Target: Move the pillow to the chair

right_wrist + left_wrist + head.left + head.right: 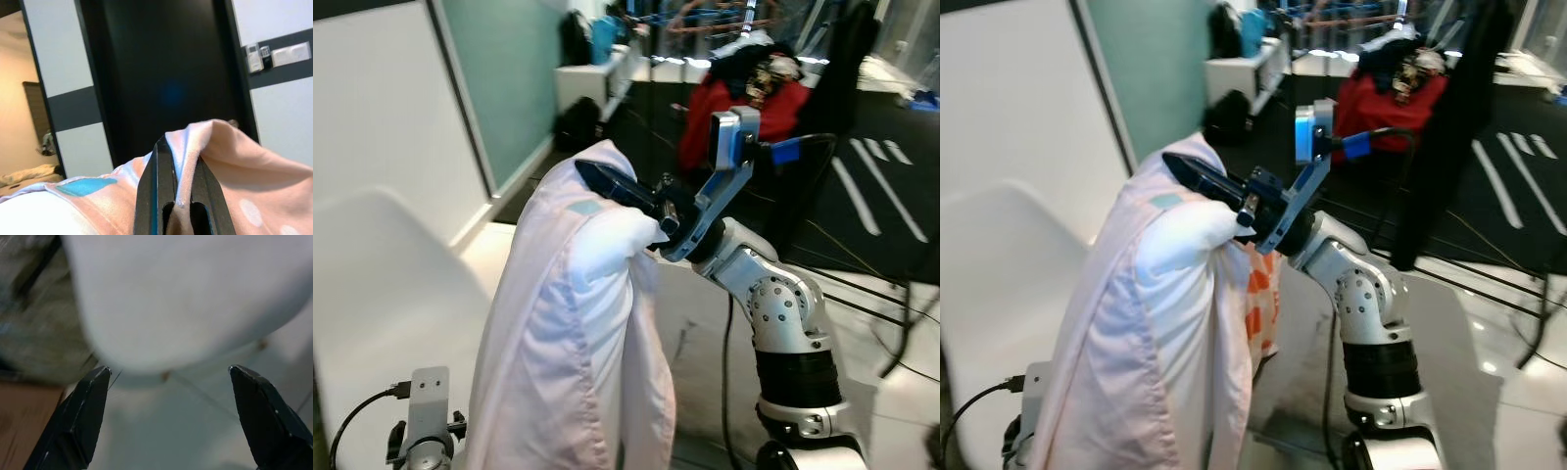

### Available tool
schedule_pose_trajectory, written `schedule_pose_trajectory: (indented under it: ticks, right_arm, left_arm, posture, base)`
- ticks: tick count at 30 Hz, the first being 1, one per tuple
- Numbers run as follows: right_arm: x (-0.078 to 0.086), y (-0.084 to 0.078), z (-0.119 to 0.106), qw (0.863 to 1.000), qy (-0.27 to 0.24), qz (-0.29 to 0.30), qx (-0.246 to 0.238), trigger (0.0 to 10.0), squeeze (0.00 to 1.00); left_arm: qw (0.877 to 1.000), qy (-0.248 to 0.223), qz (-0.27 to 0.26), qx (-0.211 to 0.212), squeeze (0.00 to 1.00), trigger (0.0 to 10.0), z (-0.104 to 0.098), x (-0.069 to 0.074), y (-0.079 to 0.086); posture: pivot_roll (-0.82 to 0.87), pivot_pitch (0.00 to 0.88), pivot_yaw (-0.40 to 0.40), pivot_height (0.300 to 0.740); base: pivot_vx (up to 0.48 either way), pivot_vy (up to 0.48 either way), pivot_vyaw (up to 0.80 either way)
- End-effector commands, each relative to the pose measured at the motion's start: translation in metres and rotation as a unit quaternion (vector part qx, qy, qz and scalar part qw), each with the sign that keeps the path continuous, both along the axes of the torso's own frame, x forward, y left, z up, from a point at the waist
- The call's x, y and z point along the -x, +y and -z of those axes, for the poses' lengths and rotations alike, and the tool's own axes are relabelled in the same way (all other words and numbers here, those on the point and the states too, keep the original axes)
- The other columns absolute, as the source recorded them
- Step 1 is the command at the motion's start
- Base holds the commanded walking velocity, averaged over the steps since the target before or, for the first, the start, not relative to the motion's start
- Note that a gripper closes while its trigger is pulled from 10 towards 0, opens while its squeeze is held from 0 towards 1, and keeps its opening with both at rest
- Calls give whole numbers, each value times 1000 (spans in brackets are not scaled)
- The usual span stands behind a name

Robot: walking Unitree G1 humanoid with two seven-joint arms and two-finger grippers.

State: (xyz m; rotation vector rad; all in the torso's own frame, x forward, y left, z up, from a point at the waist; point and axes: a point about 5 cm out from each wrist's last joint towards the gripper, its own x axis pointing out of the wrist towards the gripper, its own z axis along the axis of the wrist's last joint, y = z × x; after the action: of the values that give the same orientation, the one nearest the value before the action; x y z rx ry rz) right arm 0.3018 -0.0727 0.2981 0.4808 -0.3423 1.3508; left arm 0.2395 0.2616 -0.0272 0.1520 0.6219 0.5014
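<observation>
A pale pink and white pillow (pixel 578 343) hangs upright in front of me, beside the white chair (pixel 382 294) on my left. My right gripper (pixel 607 181) is shut on the pillow's top corner, and its black fingers (pixel 168 181) pinch the pink fabric (pixel 230 161) in the right wrist view. An orange and white patch (pixel 1261 294) shows on the pillow's right side. My left gripper (pixel 168 374) is open with nothing between its fingers, pointing at a white curved surface (pixel 186 298). The left wrist (pixel 426 431) sits low beside the pillow's bottom edge.
A pile of red and dark clothes (pixel 744 98) lies on a dark chair behind. A black bag (pixel 576 122) rests on the floor by a teal wall panel (pixel 504 78). Cables (pixel 862 294) run across the white floor on the right.
</observation>
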Motion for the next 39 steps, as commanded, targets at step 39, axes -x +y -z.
schedule_pose_trajectory:
  ticks: [39]
  right_arm:
    - [-14,5,-8,998,-8,61,13,10000,0]
  left_arm:
    - [1000,8,23,13,0,10000,4,2,-7]
  posture:
    - [-101,38,-26,736]
  base:
    - [0,-48,718]
